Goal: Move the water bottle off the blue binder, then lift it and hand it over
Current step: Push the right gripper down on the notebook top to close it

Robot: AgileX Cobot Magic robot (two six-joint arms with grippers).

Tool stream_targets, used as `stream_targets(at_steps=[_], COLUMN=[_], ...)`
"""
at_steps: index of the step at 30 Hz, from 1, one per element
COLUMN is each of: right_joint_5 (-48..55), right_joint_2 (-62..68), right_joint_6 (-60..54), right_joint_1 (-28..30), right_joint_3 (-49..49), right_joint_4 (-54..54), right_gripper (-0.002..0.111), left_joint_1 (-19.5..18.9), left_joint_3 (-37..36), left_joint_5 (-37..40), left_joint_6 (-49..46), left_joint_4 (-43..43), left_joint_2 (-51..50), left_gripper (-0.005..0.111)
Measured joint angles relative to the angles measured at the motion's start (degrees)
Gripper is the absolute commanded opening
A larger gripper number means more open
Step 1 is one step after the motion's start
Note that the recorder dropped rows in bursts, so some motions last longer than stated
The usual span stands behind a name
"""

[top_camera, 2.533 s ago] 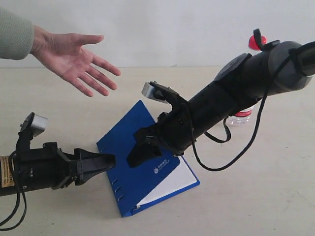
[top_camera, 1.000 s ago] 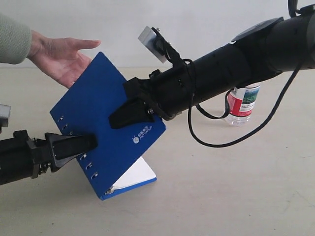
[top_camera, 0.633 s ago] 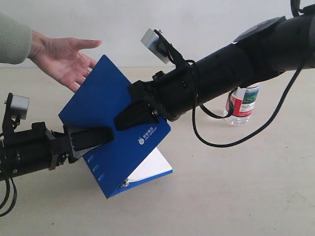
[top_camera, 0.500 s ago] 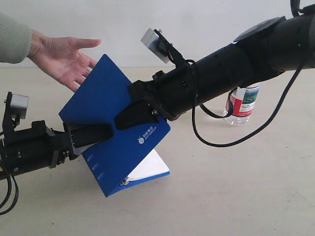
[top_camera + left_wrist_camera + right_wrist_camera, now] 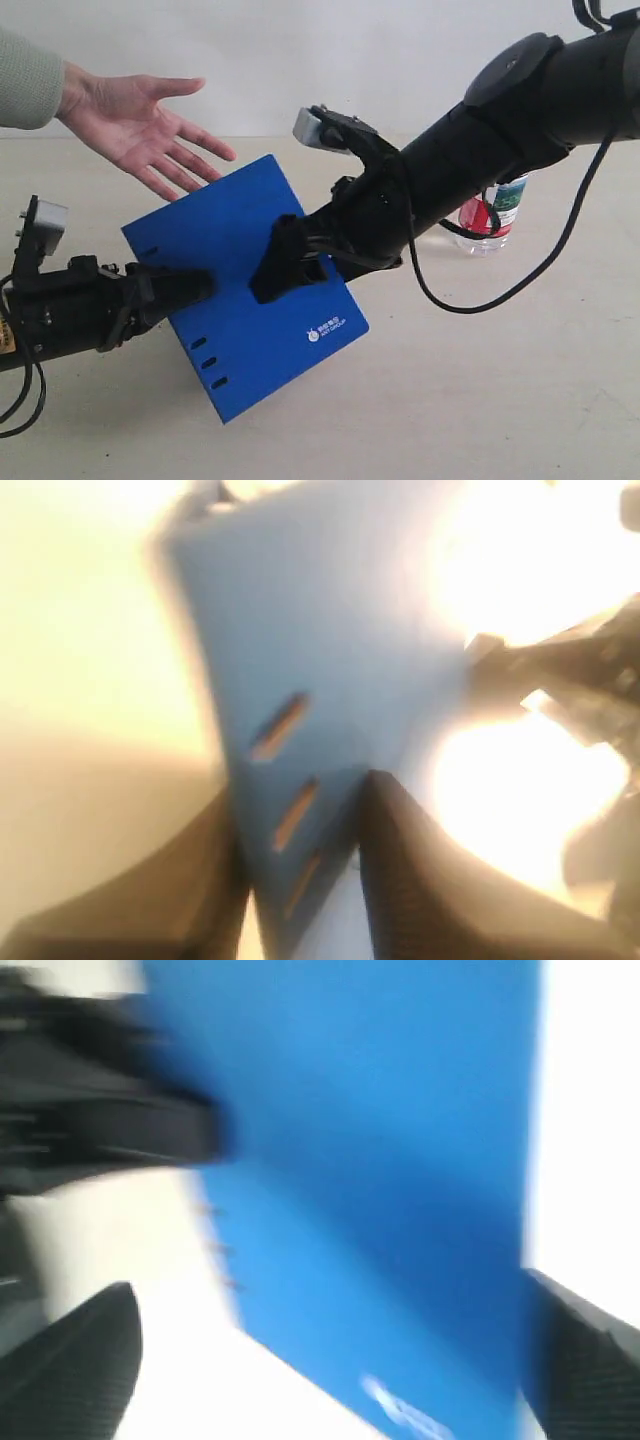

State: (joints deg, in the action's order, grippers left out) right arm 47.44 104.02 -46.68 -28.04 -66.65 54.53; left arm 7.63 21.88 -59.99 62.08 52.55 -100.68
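The blue binder (image 5: 240, 300) hangs tilted above the table, logo corner low. My left gripper (image 5: 190, 285) is shut on its riveted spine edge; in the left wrist view the blurred binder (image 5: 320, 670) sits between the fingers of that gripper (image 5: 300, 790). My right gripper (image 5: 283, 272) lies over the binder's face with its fingers spread wide. In the right wrist view the binder (image 5: 380, 1190) fills the gap of the right gripper (image 5: 330, 1290). The water bottle (image 5: 497, 212) stands upright on the table, half hidden behind the right arm.
A person's open hand (image 5: 150, 125) is held out palm up at the upper left, just above the binder's top corner. A black cable (image 5: 470, 305) loops down from the right arm. The beige table (image 5: 500, 400) spreads out on the right.
The binder has been lifted higher, its white pages no longer showing. The right arm has risen with it and its fingers now stand wide. The person's fingers are still spread.
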Motion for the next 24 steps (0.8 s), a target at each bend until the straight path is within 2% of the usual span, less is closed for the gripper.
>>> stream_targets(at_steps=[3, 7, 12, 15, 21, 24], right_joint_5=[-3.9, -5.9, -6.8, -5.6, -5.5, -5.2], right_joint_2=[0.0, 0.0, -0.1, -0.7, -5.2, -7.4], right_joint_6=[6.3, 7.5, -3.8, -10.2, -14.6, -15.0], right_joint_1=[0.0, 0.0, 0.0, 0.0, 0.0, 0.0], right_joint_3=[0.0, 0.0, 0.0, 0.0, 0.0, 0.0], right_joint_4=[-7.8, -11.4, -14.7, -17.8, -21.3, -21.3], right_gripper=[0.084, 0.084, 0.084, 0.084, 0.084, 0.084], left_joint_1=[0.0, 0.0, 0.0, 0.2, 0.2, 0.2], left_joint_3=[0.0, 0.0, 0.0, 0.0, 0.0, 0.0], left_joint_5=[1.2, 1.0, 0.1, 2.3, 7.6, 8.9], left_joint_6=[-0.9, -5.1, -16.7, -23.8, -29.1, -29.9], left_joint_4=[0.6, 3.7, 7.3, 8.6, 11.2, 15.2], left_joint_2=[0.0, 0.0, 0.1, 2.0, 8.3, 11.1], left_gripper=[0.004, 0.004, 0.004, 0.004, 0.004, 0.004])
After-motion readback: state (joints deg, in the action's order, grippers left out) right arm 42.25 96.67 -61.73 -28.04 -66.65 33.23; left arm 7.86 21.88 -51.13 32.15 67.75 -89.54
